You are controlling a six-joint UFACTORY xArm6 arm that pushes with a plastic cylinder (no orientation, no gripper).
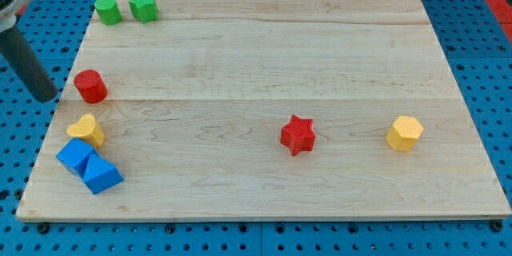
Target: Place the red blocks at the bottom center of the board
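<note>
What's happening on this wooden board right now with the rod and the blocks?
My tip sits just off the board's left edge, beside the red cylinder but apart from it. The red star lies right of centre, in the lower half. Neither red block is at the bottom centre yet.

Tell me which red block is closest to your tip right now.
The red cylinder at the view's left edge, just right of my tip; the red star lies far off, right of centre.

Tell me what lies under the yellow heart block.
The wooden board and a blue block show around the yellow heart block; the spot beneath it is covered. My tip is apart, left of the red cylinder.
</note>
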